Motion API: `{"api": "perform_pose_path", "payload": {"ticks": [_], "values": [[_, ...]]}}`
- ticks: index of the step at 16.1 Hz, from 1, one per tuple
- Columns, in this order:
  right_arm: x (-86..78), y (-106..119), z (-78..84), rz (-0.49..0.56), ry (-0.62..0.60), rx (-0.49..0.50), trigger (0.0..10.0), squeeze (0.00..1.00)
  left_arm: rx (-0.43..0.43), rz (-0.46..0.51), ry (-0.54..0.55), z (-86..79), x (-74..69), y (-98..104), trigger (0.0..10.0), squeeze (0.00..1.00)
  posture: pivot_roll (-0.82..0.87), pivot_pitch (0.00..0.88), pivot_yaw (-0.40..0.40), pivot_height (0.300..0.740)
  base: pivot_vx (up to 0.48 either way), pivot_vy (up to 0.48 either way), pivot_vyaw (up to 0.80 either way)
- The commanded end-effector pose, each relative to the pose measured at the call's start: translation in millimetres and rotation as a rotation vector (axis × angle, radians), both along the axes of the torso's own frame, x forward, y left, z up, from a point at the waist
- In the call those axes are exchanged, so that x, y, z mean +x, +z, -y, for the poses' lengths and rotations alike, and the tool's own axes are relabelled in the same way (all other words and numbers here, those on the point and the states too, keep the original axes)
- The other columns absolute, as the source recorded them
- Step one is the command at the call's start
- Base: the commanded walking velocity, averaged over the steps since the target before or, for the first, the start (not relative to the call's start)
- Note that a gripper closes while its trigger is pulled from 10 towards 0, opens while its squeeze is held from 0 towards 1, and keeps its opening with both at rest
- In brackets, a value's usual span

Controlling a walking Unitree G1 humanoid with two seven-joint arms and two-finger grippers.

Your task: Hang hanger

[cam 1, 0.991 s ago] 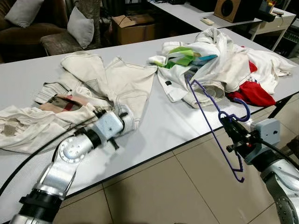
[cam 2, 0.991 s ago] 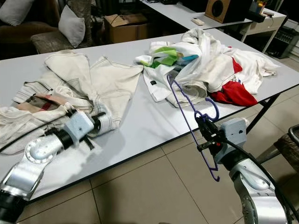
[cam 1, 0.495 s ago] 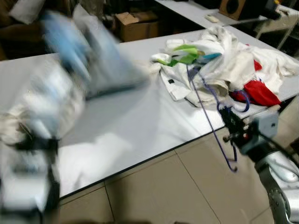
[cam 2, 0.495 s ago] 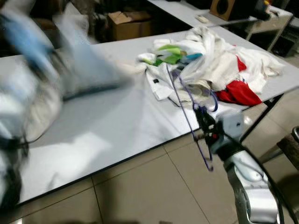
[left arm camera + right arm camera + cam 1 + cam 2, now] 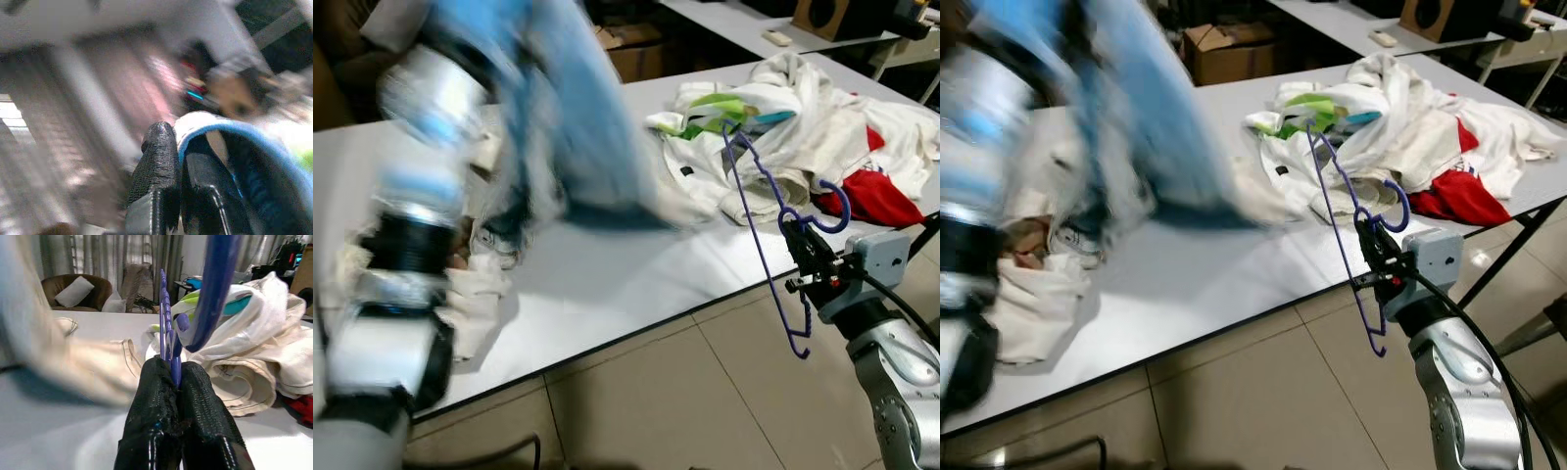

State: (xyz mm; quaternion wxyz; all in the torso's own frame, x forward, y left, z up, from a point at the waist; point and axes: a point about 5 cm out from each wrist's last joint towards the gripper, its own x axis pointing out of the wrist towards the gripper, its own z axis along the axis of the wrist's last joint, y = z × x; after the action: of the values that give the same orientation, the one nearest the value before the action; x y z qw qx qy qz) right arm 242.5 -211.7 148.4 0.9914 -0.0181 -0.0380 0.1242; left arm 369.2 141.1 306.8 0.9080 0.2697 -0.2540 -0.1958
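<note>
The right end effector (image 5: 800,242) is clamped on the purple hanger (image 5: 759,230) at the table (image 5: 607,284) edge. The left end effector (image 5: 181,147), blurred, pinches a blue garment (image 5: 573,127) above the table.

A long white table (image 5: 607,284) on dark legs stood on a floor (image 5: 685,401) of large beige tiles with dark joints. Behind it were a cardboard box (image 5: 1224,44), a second white table (image 5: 744,20) carrying a wooden speaker (image 5: 827,15), a brown armchair (image 5: 73,289) with a pale cushion (image 5: 73,291), and grey curtains (image 5: 98,257).
</note>
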Motion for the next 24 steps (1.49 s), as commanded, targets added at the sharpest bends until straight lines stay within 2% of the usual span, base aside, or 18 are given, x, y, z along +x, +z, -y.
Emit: {"api": "perform_pose_path", "payload": {"ticks": [1,2,3,4,5,6,7,8,10,13,15,16,17,18,19,20,22,24], "values": [[-1.4,4,3.4,0.011,-0.014,-0.011,10.0,0.00,0.090,-0.118,-0.024,10.4,3.7,-28,0.0,0.00,-0.15,0.000,0.022,0.740,0.000,0.000,0.00],[-1.0,4,4.1,0.011,-0.017,-0.009,10.0,0.00,0.137,-0.181,-0.011,16.2,6.9,-49,0.0,0.00,-0.15,0.000,0.020,0.740,0.000,0.000,0.00],[-0.8,4,4.3,0.011,-0.018,-0.009,10.0,0.00,0.166,-0.208,-0.002,18.6,8.9,-60,0.0,0.00,-0.15,0.000,0.020,0.740,0.000,0.000,0.00],[-0.2,5,4.4,0.014,-0.021,-0.008,10.0,0.00,0.223,-0.270,0.049,23.8,16.5,-86,0.0,0.00,-0.16,0.000,0.019,0.740,0.000,0.000,0.00],[0.2,6,4.6,0.017,-0.028,-0.011,10.0,0.00,0.280,-0.295,0.072,32.7,20.1,-103,0.0,0.00,-0.17,0.000,0.020,0.740,0.000,0.000,0.00],[0.6,6,5.1,0.020,-0.036,-0.011,10.0,0.00,0.324,-0.318,0.051,43.8,19.7,-112,10.0,0.00,-0.17,0.000,0.020,0.740,0.000,0.000,0.00],[0.9,7,5.4,0.025,-0.048,-0.003,10.0,0.00,0.356,-0.380,-0.053,61.8,14.5,-123,10.0,0.00,-0.17,0.000,0.023,0.740,0.000,0.000,0.00],[1.0,8,5.4,0.027,-0.059,0.005,10.0,0.00,0.372,-0.402,-0.105,68.5,11.4,-128,10.0,1.00,-0.17,0.000,0.023,0.740,0.000,0.000,0.00],[0.1,7,4.1,0.026,-0.064,0.000,10.0,0.00,0.429,-0.450,-0.132,67.8,8.8,-141,10.0,1.00,-0.19,0.000,0.033,0.740,0.000,0.000,0.00],[-5.5,7,10.3,0.023,-0.093,-0.001,10.0,0.00,0.460,-0.460,-0.115,42.7,8.8,-147,10.0,1.00,-0.19,0.000,0.038,0.740,0.000,0.000,0.00],[-6.7,6,12.9,0.018,-0.101,-0.001,10.0,0.00,0.460,-0.432,-0.083,28.9,8.3,-144,10.0,1.00,-0.19,0.000,0.037,0.740,0.000,0.000,0.00],[-6.9,6,13.6,0.016,-0.103,0.002,10.0,0.00,0.472,-0.368,-0.022,16.3,9.3,-138,10.0,1.00,-0.19,0.000,0.034,0.740,0.000,0.000,0.00],[-6.8,5,13.5,0.014,-0.102,0.003,10.0,0.00,0.465,-0.344,-0.005,12.2,9.8,-135,10.0,1.00,-0.19,0.000,0.034,0.740,0.000,0.000,0.00],[-6.6,5,13.1,0.011,-0.099,0.004,10.0,0.00,0.401,-0.318,0.010,6.0,10.1,-127,10.0,1.00,-0.19,0.000,0.033,0.740,0.000,0.000,0.00],[-6.9,5,12.7,0.007,-0.093,0.003,10.0,0.00,0.349,-0.300,-0.009,2.2,8.9,-119,10.0,0.44,-0.19,0.000,0.033,0.740,0.000,0.000,0.00],[-7.4,4,12.8,0.003,-0.088,0.001,10.0,0.00,0.320,-0.291,-0.064,1.0,5.9,-113,10.0,0.00,-0.19,0.000,0.028,0.740,0.000,0.000,0.00],[-7.5,3,15.4,-0.005,-0.084,-0.005,10.0,0.00,0.346,-0.385,-0.220,3.1,-5.4,-121,10.0,0.00,-0.18,0.000,0.026,0.740,0.000,0.000,0.00],[-6.4,7,16.0,0.003,-0.072,-0.002,10.0,0.00,0.383,-0.408,-0.180,-1.5,-5.5,-126,10.0,0.00,-0.19,0.000,0.026,0.740,0.000,0.000,0.00]]}}
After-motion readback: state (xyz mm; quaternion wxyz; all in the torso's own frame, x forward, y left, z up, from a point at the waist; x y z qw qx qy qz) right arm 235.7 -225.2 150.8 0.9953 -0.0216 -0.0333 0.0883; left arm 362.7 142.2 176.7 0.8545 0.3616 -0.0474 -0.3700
